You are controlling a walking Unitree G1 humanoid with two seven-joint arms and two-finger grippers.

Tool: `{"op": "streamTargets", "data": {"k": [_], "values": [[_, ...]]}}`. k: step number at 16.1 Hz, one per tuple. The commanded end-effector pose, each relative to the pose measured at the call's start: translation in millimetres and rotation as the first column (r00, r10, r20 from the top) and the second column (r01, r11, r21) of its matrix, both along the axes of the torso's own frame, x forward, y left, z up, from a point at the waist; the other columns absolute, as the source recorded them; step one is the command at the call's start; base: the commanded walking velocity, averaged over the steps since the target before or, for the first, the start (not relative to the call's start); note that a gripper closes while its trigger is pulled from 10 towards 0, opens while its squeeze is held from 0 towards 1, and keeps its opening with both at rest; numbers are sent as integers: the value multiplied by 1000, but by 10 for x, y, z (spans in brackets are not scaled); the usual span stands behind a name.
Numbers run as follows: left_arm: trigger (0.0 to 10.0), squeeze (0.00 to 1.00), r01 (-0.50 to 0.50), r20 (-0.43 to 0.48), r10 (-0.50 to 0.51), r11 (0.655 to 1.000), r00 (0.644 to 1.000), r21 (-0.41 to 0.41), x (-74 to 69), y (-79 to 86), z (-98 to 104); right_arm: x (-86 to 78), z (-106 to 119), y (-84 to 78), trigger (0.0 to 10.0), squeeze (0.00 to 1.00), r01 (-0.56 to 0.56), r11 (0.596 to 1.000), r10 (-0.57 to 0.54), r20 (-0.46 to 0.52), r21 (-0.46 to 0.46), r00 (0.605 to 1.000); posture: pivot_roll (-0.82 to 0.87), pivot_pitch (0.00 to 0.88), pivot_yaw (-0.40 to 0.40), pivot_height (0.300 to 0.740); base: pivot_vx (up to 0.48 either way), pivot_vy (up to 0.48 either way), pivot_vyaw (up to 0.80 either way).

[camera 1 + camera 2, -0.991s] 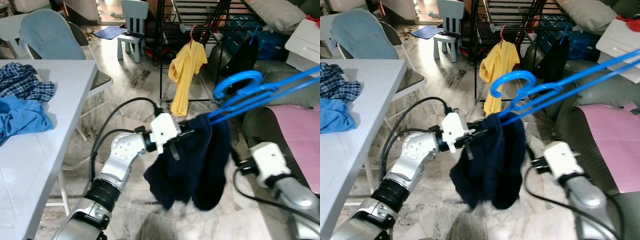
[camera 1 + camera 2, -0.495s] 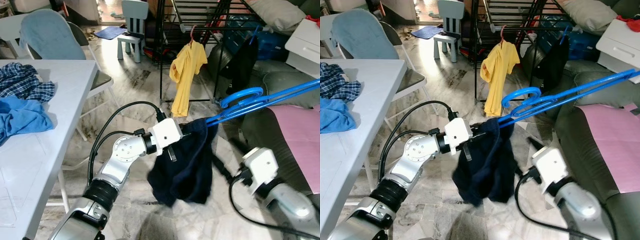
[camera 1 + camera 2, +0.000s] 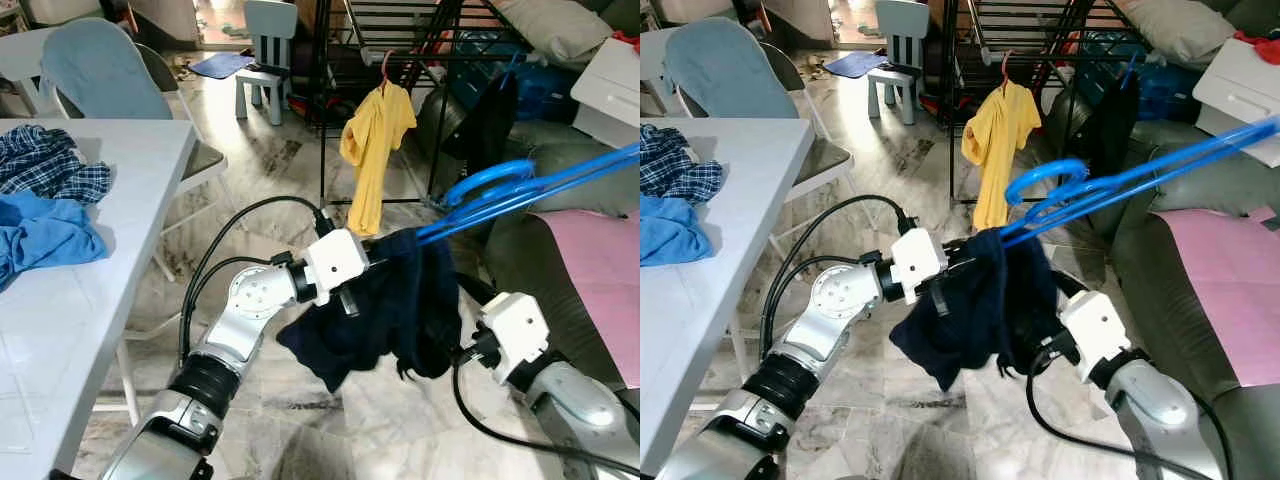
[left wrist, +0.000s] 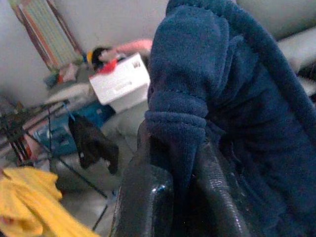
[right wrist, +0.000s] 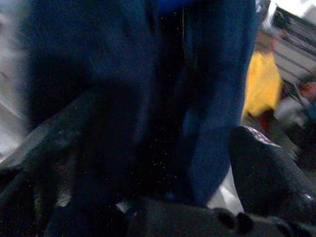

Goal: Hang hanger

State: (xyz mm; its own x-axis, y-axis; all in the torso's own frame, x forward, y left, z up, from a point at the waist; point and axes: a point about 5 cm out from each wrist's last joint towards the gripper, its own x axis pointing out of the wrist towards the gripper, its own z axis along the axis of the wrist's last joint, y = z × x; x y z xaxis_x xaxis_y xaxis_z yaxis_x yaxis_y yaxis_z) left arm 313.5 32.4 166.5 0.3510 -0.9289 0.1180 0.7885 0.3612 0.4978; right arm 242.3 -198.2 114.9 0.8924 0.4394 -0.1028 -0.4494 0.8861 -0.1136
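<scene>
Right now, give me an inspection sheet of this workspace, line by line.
Surface: white table on the robot's left; marble floor ahead.
Job's things: bright blue plastic hanger carrying a dark navy garment; black drying rack beyond, a yellow shirt hanging on it.
Clutter: blue cloth and checked cloth on the table.
Grippers: left gripper pinches a navy fold; right gripper open around the garment's lower part.
Cables: black cables loop off the left arm, another under the right wrist.
Surroundings: grey chair, small pale blue chair, pink sheet on the right.
</scene>
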Motion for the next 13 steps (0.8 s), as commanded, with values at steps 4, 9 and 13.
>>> {"op": "streamTargets", "data": {"k": [4,9,13], "values": [[0,0,91,88,-76,978,993,-188,-89,-82,468,173,-84,-201,10000,0,156,984,-157,-4,-86,988,19,0,-55,740,0,0,0],[0,0,78,84,-54,944,995,-320,-68,-79,697,160,-288,-377,10000,0,279,956,-289,-118,-91,950,22,0,-61,740,0,0,0],[0,0,35,66,-14,943,998,-330,-20,3,712,-153,-627,-732,0,0,488,868,-493,-290,-95,820,19,0,-66,740,0,0,0]]}}
